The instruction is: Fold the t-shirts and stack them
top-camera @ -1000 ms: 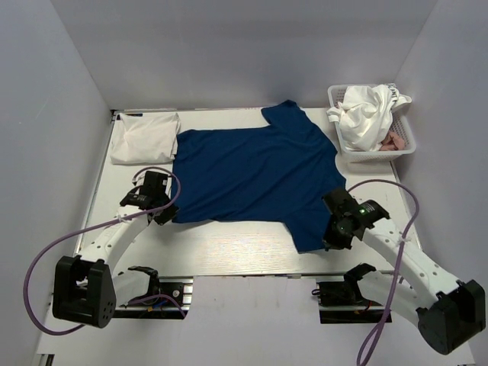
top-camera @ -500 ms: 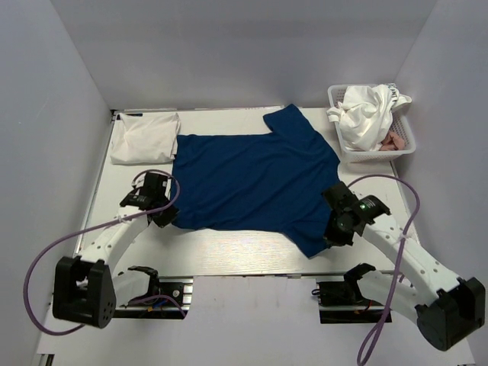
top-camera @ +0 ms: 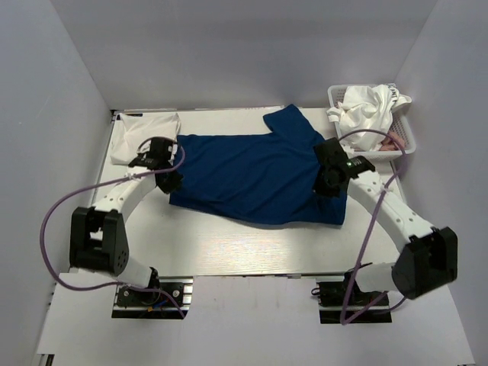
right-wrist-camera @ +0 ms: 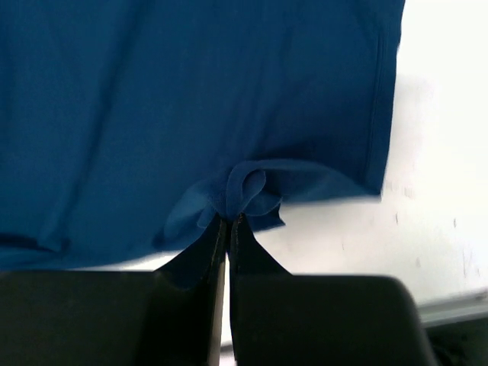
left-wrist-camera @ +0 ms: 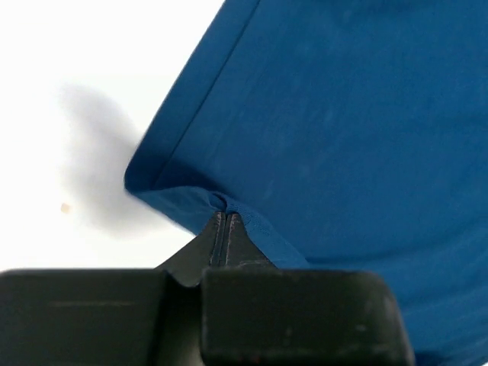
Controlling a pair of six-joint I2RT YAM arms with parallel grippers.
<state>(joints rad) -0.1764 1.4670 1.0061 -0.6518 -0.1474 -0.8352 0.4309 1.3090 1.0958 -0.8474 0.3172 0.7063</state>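
Observation:
The navy blue t-shirt lies spread across the middle of the table, plain side up, its near half folded back over itself. My left gripper is shut on the shirt's left edge; the left wrist view shows the blue cloth pinched at the fingertips. My right gripper is shut on the shirt's right side; the right wrist view shows a bunched fold of the blue cloth between the tips. A folded white t-shirt lies at the back left.
A white mesh basket stands at the back right, holding crumpled white t-shirts and a bit of pink cloth. Grey walls close in the back and both sides. The bare white table lies near the arms' bases.
Both grippers have moved away from the near edge towards the back, carrying the shirt's near edge and sleeve with them, so the near part now lies folded over the rest.

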